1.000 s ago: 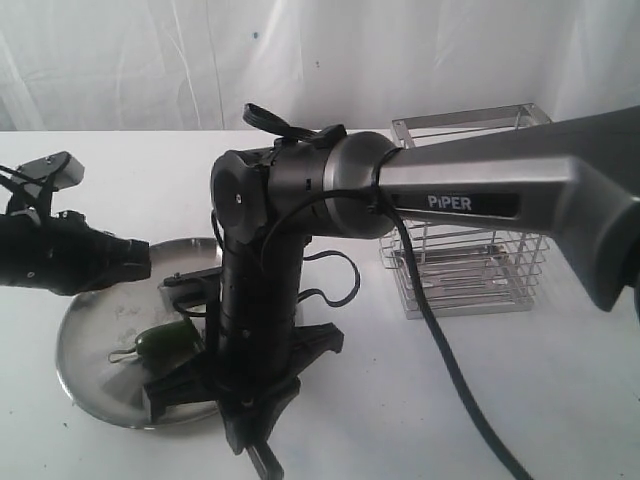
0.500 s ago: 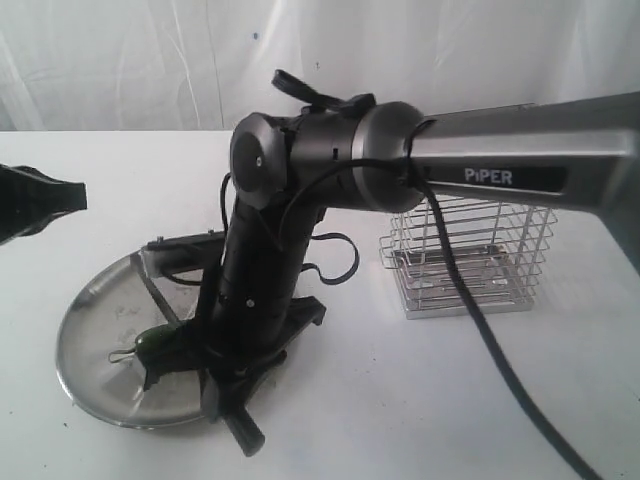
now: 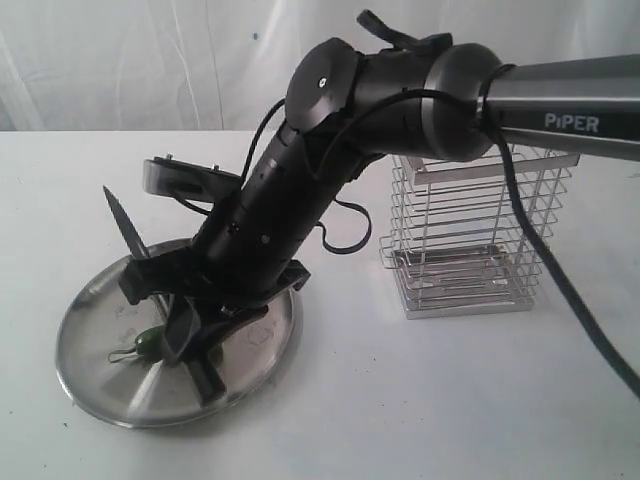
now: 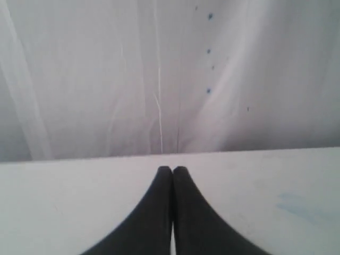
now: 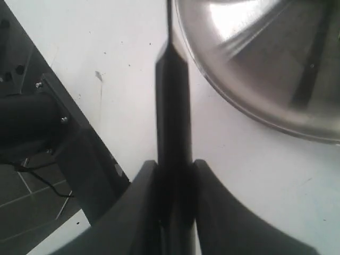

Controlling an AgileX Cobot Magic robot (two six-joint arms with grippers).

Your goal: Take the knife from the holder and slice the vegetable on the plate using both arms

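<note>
Outside view: the right arm (image 3: 270, 220) bends low over the plate (image 3: 100, 400), knife (image 3: 125, 225) tilted tip-up near the chilli (image 3: 150, 343) — half hidden on the plate. Left wrist: the left gripper (image 4: 172, 172) has its tips pressed together. Right wrist: the right gripper (image 5: 174, 166) clamps the knife handle — blade barely a line.

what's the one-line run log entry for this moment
right claw: shut on knife | knife: blade tilted up by plate rim | vegetable: on plate | left claw: shut, empty | holder: no knife
</note>
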